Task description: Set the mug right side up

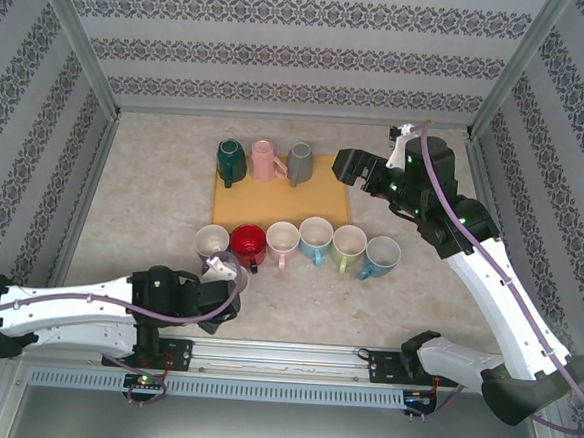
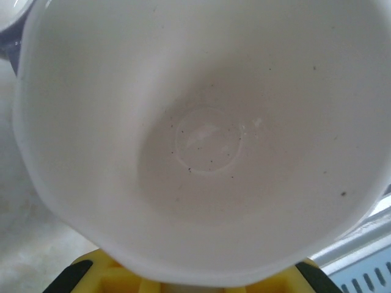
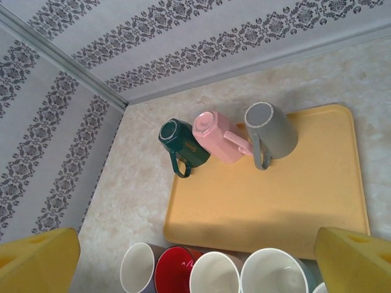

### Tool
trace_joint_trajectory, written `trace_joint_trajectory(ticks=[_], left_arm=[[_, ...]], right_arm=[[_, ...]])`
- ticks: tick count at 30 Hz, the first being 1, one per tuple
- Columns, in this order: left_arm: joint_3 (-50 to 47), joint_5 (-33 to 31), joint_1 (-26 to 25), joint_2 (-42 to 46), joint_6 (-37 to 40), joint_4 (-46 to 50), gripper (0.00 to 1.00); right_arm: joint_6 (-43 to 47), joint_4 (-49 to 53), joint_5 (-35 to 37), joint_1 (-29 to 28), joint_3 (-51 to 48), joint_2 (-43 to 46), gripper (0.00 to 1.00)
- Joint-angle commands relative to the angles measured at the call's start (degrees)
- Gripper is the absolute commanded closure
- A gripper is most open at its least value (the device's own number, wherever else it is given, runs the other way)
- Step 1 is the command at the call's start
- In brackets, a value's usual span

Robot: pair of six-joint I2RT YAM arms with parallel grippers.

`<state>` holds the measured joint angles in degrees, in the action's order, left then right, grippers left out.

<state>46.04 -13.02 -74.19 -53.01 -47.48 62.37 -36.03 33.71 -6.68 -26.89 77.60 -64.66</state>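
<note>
Top view, lower left of centre: left gripper is clamping narrow on the mug, just below the white mug and the red mug. The mug is sitting tilted, its mouth turned back along the arm. I cannot tell whether it is touching the counter.

Left wrist view: the mug is facing the lens mouth-on. Its white inside is speckled with dark flecks, and a faint ring is showing at the bottom. Yellow fingers are peeking out under its lower rim.

Top view, right of centre: right gripper is hanging with jaws spread wide by the right edge of the tray, gripping nothing.

Right wrist view: the tray is lying mid-frame. Along its far edge three mugs are standing upside down: green mug, pink mug and grey mug. Green and pink are sitting just beside each other, and the pink handle is pointing at the grey one. Yellow fingers are framing the lower corners.

Top view, below the tray: six upright mugs are lining up on the counter, white and red at the left, then a cream mug, a blue mug, a pale green mug and a second blue mug.
</note>
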Motion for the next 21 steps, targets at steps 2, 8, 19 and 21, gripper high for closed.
trace_joint_trajectory(ticks=[2, 8, 19, 21], left_arm=[[-2.1, -3.3, -0.6, -1.4, -4.6, -4.1, 0.99], [-4.5, -5.7, -0.6, -0.5, -7.1, -3.9, 0.97], [-8.0, -7.2, -0.6, -4.2, -7.7, -10.6, 0.92], [-8.2, -7.1, -0.6, -5.3, -7.5, -12.4, 0.91]], right_arm=[[-0.8, -0.3, 0.4, -0.5, -0.6, 0.4, 0.02], [-1.1, -1.2, 0.1, -0.5, -1.1, 0.3, 0.02], [-2.2, -2.9, 0.0, -0.4, -4.0, 1.4, 0.02], [-2.2, -2.9, -0.1, -0.5, -4.0, 1.4, 0.02]])
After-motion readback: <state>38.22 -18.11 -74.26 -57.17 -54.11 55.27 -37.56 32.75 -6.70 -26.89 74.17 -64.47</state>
